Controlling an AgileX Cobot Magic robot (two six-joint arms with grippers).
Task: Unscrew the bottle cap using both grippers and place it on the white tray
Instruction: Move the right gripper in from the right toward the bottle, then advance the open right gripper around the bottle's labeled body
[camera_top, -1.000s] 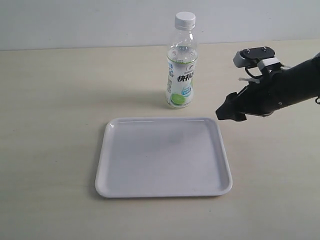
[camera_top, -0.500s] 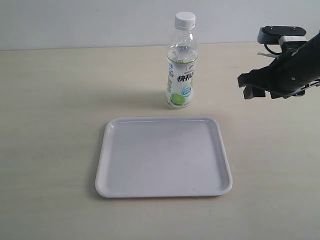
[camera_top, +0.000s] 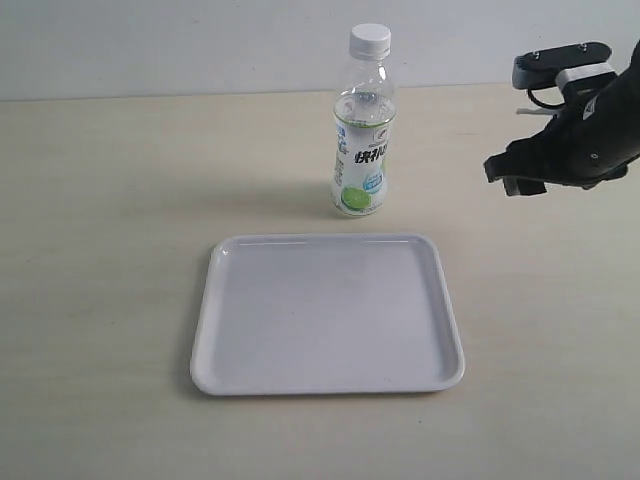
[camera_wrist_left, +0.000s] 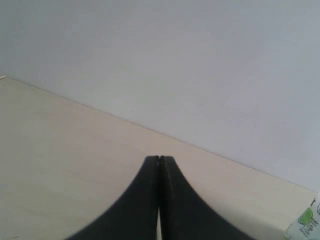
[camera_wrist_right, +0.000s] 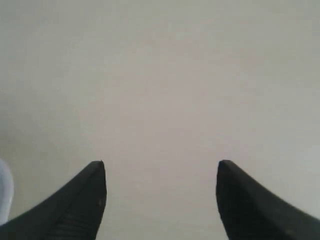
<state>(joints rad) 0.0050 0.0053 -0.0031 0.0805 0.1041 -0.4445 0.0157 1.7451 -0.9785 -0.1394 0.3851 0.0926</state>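
The clear plastic drink bottle (camera_top: 362, 130) stands upright on the pale wooden table (camera_top: 110, 200), with its white-green lime label facing the exterior camera. The white ribbed bottle cap (camera_top: 370, 39) sits on the bottle's neck, and nothing touches it. A plain light wall (camera_top: 150, 45) rises behind the bottle at the table's far edge.

Just in front of the bottle, on the camera's side, the white tray (camera_top: 203, 350) lies flat. Its rear rim is near the bottle's base but apart from it. The tray holds nothing.

The right gripper (camera_top: 512, 176) hangs above the table well to the right of the bottle, at about the height of the bottle's label. Its dark fingers point toward the bottle. A grey-white wrist module (camera_top: 562, 68) with thin cables rides on top of the arm. Only bare tabletop lies between this gripper and the bottle. In the right wrist view, the right gripper (camera_wrist_right: 161, 167) has its two black fingers spread wide, with only plain pale surface between them. A pale bluish sliver (camera_wrist_right: 4, 195) shows at the frame's edge beside one finger, and too little of it is visible to identify.

In the left wrist view, the left gripper (camera_wrist_left: 159, 159) has its two black fingers pressed together with nothing between them. It looks across the table (camera_wrist_left: 60, 150) toward the wall, and a slice of the bottle's (camera_wrist_left: 305, 222) green label shows at the frame's corner, well apart from the fingertips.
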